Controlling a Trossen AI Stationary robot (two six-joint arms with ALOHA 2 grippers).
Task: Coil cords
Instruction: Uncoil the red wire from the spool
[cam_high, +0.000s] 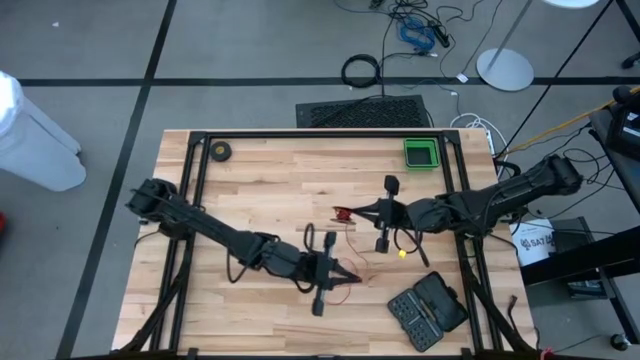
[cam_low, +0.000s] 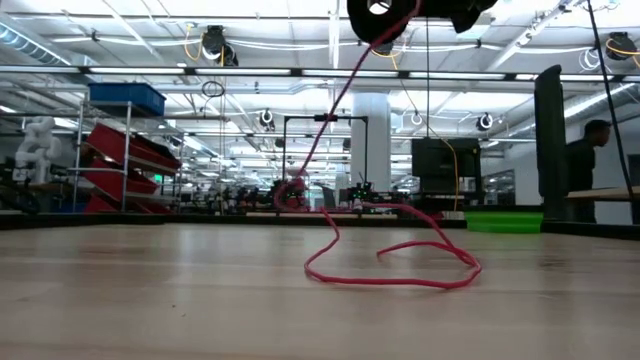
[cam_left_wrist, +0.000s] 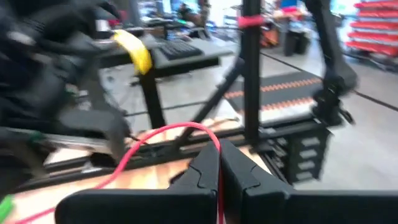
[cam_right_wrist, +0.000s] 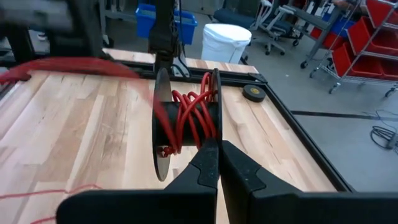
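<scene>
The light wooden slatted table (cam_high: 250, 190) with its black frame carries all items under inspection. Taking the square green tray (cam_high: 420, 153) at the table's far edge as landmark, the findings are as follows.

The left arm reaches in from the table's left side; the left gripper (cam_high: 350, 277) sits well toward the near edge from the green tray, about mid-table. Its fingers are pressed together on the thin red wire cord (cam_left_wrist: 180, 129), which passes between the tips and arcs away in a loop.

The right arm enters from the right side; the right gripper (cam_high: 362, 211) lies nearer the green tray, to its near-left. Its fingers are closed on the small round black reel (cam_right_wrist: 186, 127), gripping the rim of one flange, with several turns of red cord wound on it.

From the reel, held up off the table in the low view, the cord hangs down to the boards and lies there in a loose loop.

A black open tool case (cam_high: 428, 310) rests near the table's near-right corner, well apart from the tray. A small black ring-shaped roll (cam_high: 220, 152) lies at the far edge, far left of the tray.
</scene>
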